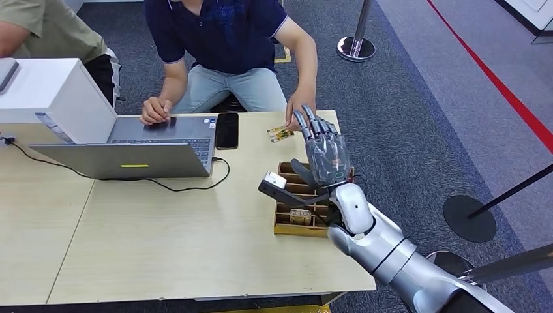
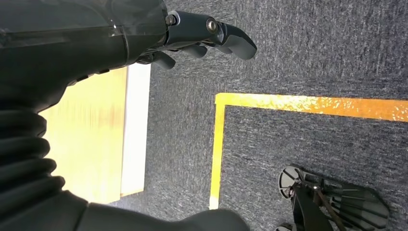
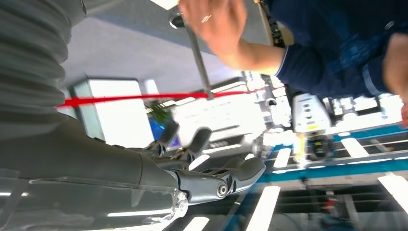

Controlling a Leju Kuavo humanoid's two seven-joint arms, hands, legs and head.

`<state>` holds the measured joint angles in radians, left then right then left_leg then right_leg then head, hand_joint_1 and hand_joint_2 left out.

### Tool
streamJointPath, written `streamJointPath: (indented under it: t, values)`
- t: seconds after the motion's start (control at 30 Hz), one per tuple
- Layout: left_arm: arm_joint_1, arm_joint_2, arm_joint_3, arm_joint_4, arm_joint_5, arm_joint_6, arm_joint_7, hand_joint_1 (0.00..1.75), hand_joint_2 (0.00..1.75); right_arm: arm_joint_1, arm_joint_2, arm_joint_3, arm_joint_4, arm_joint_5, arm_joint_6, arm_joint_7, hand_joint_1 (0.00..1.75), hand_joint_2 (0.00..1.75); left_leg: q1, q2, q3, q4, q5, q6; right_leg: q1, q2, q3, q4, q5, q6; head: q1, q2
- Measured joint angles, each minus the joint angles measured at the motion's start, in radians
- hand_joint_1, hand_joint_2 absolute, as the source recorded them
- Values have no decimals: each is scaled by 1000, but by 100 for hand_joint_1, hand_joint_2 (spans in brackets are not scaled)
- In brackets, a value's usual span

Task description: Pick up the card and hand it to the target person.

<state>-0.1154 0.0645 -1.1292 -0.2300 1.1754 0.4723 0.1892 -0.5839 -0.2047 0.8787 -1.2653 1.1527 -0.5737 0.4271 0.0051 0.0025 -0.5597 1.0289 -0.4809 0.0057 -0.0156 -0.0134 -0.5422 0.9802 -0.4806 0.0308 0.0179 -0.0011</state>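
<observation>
Now right hand (image 1: 324, 151) is hovering released, fingers apart, near the worktop's far edge; person's hand (image 1: 298, 106) is holding the card (image 1: 280, 134). Risk: metal fingers bumping theirs.

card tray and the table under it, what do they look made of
Card tray: looks like brown cardboard or thin wood, matte, with slatted dividers; the picture cannot settle which. Table: pale wood-grain top, probably laminate, low sheen, with a seam between two panels.
</observation>
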Motion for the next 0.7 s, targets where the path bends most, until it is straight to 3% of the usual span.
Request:
streamJointPath:
  t: [0.2, 0.47, 0.7]
  values:
    - [4, 1, 0, 0, 5, 9, -6, 0, 0, 48, -66, -113, -32, -261, -109, -42, 0, 175, -1, 0, 0, 0, 0, 0, 0, 0, 0, 0, 0, 0, 0, 0]
    - [10, 3, 0, 0, 12, 17, -21, 0, 0, 204, -99, -458, -93, -831, -115, -387, 0, 175, 0, -1, 0, 0, 0, 0, 0, -1, 0, -1, 0, 0, 0, 0]
    - [12, 6, 0, 0, 19, 17, -31, 0, 0, 333, -113, -782, -50, -1326, -114, -616, 0, 175, -1, -1, -1, 0, -1, 1, 0, -1, 0, -1, 0, 0, 0, 0]
